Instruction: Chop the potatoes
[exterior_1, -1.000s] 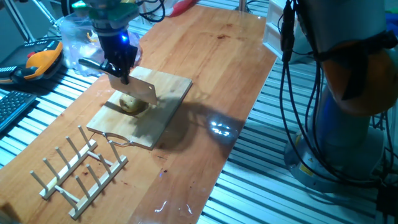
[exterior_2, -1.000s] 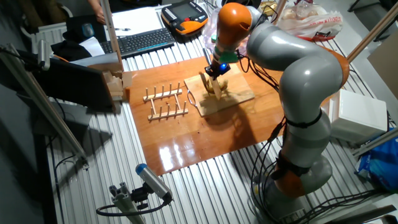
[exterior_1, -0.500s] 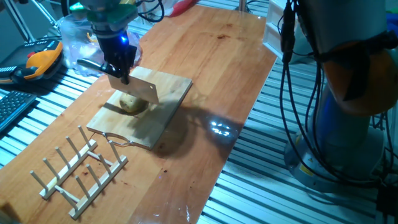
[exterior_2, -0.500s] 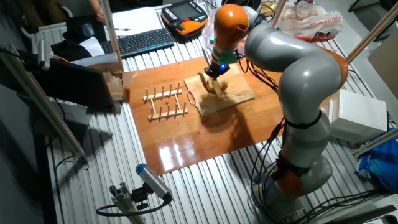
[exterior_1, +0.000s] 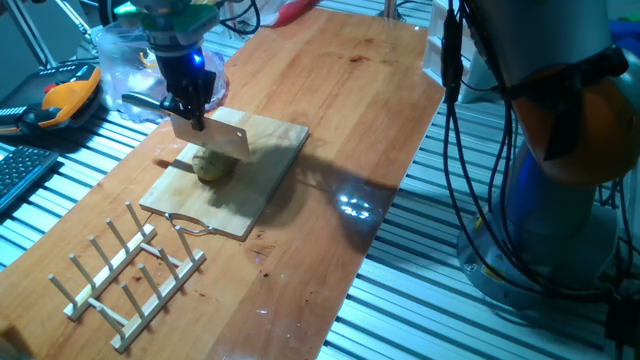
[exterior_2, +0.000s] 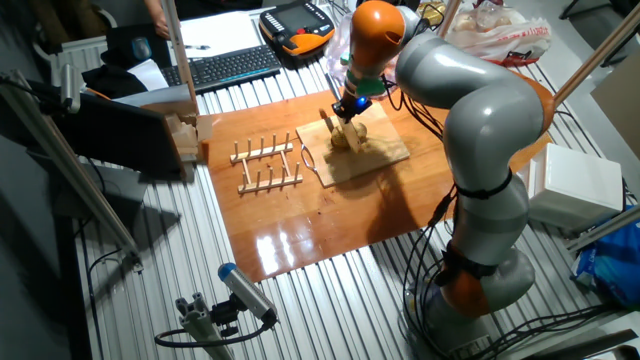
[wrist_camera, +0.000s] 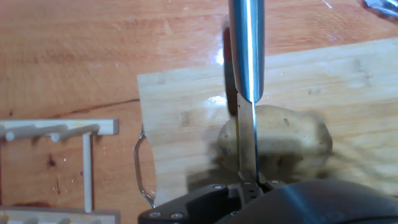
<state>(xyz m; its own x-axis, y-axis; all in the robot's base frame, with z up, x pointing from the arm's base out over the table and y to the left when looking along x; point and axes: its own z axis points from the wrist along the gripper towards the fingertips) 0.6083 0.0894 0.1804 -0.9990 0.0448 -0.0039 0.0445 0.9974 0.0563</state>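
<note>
A tan-yellow speckled potato (exterior_1: 212, 167) lies whole on a pale wooden cutting board (exterior_1: 265, 165) on the table. My gripper (exterior_1: 190, 108) is shut on the top edge of a cleaver-like knife's blade, which hangs just above the potato. The other fixed view shows the potato (exterior_2: 345, 138) under the gripper (exterior_2: 349, 106) on the board (exterior_2: 380, 155). In the hand view the blade (wrist_camera: 247, 68) runs edge-on across the left part of the potato (wrist_camera: 292, 140) on the board (wrist_camera: 180, 118). I cannot make out a separate slice.
A wooden peg rack (exterior_1: 130, 270) stands beside the board's wire handle (wrist_camera: 140, 168). A clear plastic bag (exterior_1: 120, 55) and an orange pendant (exterior_1: 65, 95) lie behind the board. A keyboard (exterior_2: 225, 65) and bagged reddish lumps (exterior_2: 495, 35) lie off the table.
The knife has risen a little off the potato and shifted slightly back toward the bag. The potato has stayed on the board.
</note>
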